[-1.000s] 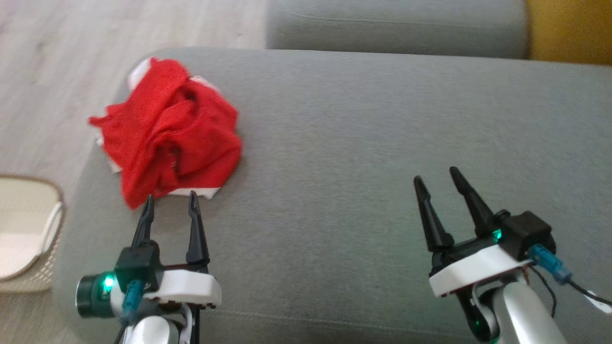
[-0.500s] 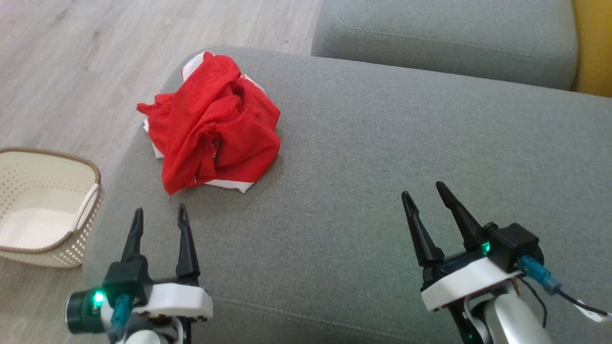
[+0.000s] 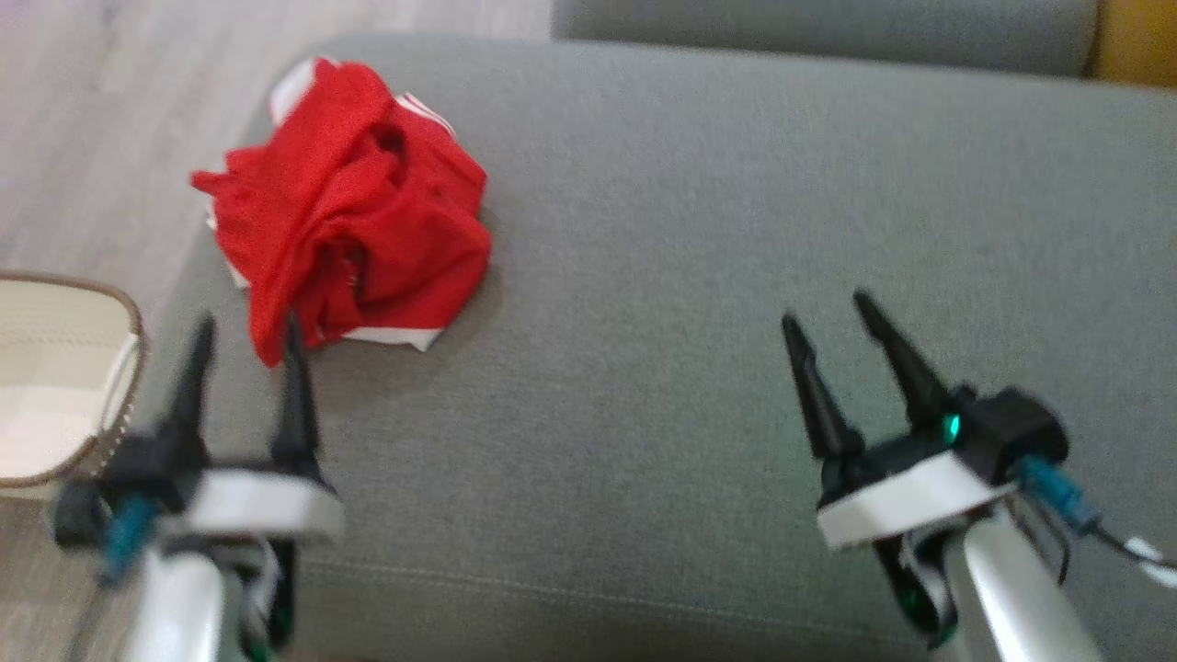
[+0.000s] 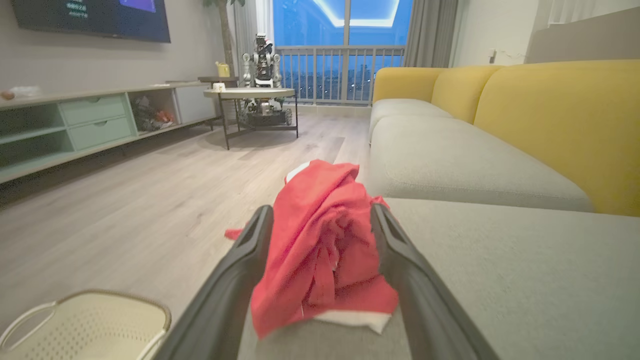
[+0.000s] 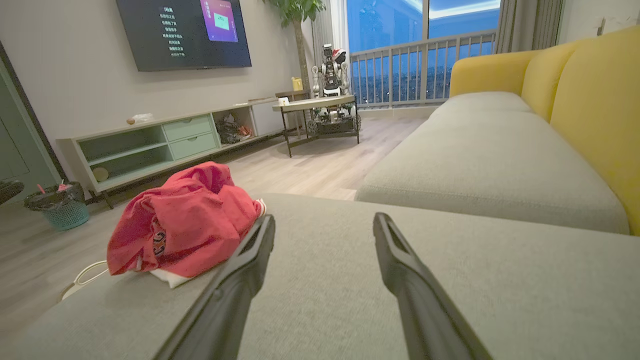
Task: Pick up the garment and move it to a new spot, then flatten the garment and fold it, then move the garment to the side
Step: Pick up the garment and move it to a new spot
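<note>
The garment (image 3: 345, 211) is a crumpled red cloth with white trim, heaped near the left end of the grey sofa cushion (image 3: 699, 276). My left gripper (image 3: 248, 333) stands open just in front of its near edge, its tips level with the lowest red fold. In the left wrist view the garment (image 4: 325, 250) fills the gap between the two spread fingers, a short way ahead. My right gripper (image 3: 828, 313) is open over bare cushion far to the right. In the right wrist view the garment (image 5: 185, 225) lies to the left of its fingers.
A cream perforated basket (image 3: 55, 377) stands on the wooden floor left of the sofa, also low in the left wrist view as the basket (image 4: 85, 325). A second grey seat (image 3: 828, 23) lies behind, with yellow backrests (image 4: 550, 125). A round table (image 5: 315, 107) stands far off.
The head camera has shifted, so the whole picture moved. My left gripper has come closer to the garment's near edge and looks blurred; both grippers stay open.
</note>
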